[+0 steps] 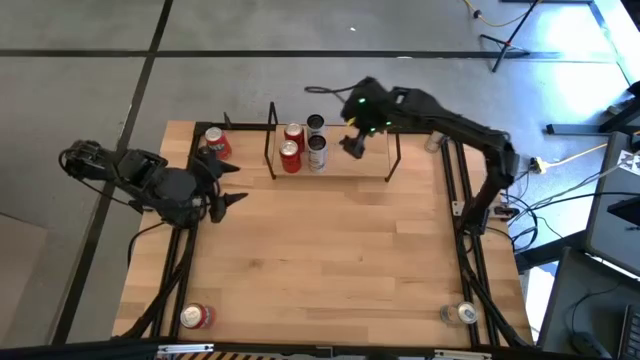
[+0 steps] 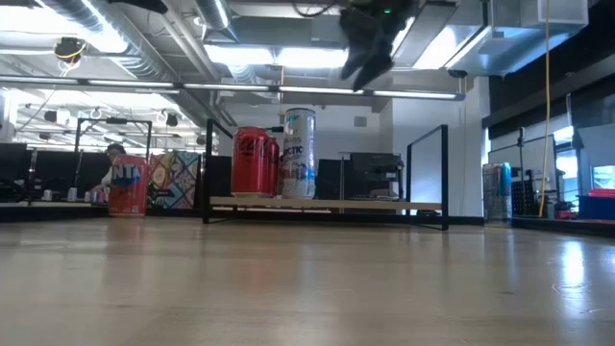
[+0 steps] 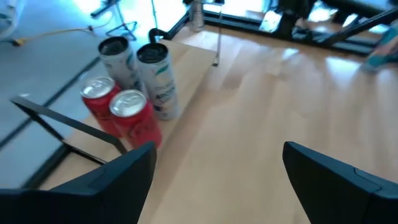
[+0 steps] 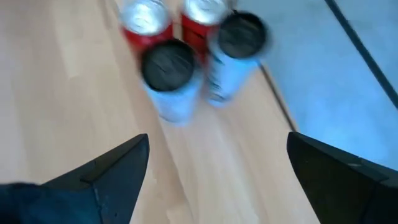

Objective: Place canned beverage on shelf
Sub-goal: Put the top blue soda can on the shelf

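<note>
The shelf [image 1: 340,165] is a low light-wood board with black wire end frames, at the far middle of the table. Four cans stand upright on its left part: two red cans [image 1: 291,147] and two white cans with dark tops [image 1: 317,140]. They also show in the right wrist view [image 4: 168,74] and the left wrist view [image 3: 130,112]. My right gripper [image 1: 352,146] is open and empty, above the shelf just right of the cans, high up in the low view [image 2: 365,58]. My left gripper [image 1: 232,183] is open and empty over the table's left part.
A red can [image 1: 215,143] stands on the table left of the shelf. A red can [image 1: 197,317] is at the near left corner and a silver can [image 1: 462,314] at the near right corner. The shelf's right half and the table's middle are bare.
</note>
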`<state>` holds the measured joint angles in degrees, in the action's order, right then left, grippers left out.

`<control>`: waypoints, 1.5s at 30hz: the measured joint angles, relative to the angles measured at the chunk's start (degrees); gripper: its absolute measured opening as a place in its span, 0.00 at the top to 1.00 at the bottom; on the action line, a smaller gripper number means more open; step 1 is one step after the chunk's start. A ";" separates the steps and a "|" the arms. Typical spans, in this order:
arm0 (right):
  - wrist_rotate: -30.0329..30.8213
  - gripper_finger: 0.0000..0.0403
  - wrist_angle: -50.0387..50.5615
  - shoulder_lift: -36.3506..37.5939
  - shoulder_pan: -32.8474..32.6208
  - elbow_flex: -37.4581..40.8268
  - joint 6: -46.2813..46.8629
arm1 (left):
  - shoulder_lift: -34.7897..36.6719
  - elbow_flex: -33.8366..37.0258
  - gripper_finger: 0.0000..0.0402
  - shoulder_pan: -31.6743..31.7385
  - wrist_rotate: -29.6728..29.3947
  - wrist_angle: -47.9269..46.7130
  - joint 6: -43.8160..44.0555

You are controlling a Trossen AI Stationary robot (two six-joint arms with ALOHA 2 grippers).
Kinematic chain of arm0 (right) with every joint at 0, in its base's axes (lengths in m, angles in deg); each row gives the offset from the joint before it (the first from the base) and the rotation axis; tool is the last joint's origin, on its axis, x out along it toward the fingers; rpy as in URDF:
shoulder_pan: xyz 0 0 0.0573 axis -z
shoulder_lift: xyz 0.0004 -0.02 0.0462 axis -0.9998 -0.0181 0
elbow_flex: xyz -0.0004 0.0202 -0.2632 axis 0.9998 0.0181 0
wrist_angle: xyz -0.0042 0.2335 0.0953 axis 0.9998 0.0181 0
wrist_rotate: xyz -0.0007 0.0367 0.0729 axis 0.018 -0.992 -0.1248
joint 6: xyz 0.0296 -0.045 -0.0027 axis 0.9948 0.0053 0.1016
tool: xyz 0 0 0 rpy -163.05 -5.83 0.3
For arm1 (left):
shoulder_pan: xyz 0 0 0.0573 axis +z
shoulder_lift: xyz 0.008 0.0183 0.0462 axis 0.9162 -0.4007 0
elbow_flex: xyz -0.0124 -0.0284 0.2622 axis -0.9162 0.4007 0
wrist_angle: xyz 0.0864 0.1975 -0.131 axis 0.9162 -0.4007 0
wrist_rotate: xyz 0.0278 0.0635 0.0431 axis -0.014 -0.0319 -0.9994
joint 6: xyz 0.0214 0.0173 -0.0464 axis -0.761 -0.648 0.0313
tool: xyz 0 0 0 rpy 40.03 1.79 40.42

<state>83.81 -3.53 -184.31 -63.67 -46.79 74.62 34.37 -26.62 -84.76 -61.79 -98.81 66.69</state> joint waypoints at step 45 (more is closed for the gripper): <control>19.63 0.18 21.49 4.54 34.02 15.28 22.31 | -16.43 0.01 0.14 53.77 27.98 11.89 -27.53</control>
<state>103.45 17.97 -179.77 -29.65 -31.51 96.93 17.94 -26.61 -30.99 -33.81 -86.92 39.16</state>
